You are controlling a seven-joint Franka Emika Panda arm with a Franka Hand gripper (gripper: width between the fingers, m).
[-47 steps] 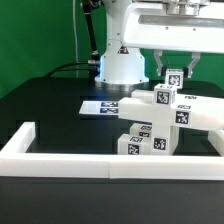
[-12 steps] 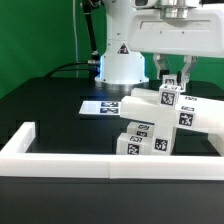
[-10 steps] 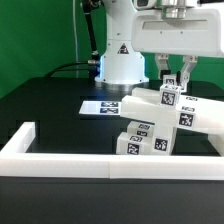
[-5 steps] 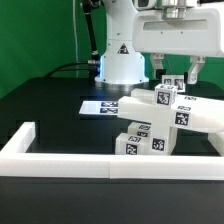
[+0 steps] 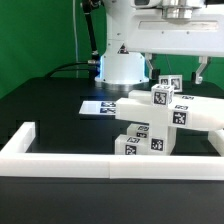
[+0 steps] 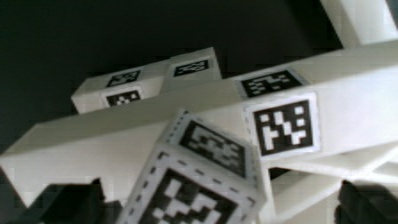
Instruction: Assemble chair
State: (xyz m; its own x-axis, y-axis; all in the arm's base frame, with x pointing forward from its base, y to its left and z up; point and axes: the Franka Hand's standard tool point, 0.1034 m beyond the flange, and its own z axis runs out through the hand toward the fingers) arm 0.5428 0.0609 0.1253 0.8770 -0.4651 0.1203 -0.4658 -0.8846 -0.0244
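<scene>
Chair, white blocky plastic parts with small black-and-white square tags [image 5: 160, 120], partly joined and freshly let go.

It stands on the black table [image 5: 50, 110], close behind the white border wall [image 5: 100, 163] at the table's front edge, towards the exterior view's right. My two-finger gripper [image 5: 178, 72] has just spread wide around the small tagged top block [image 5: 164, 97]; its jaws now stand apart either side of it, holding nothing. I judge that piece seated. Open room lies towards the exterior view's left, past the flat white marker board [image 5: 103, 106]; the wall hems the front.
</scene>
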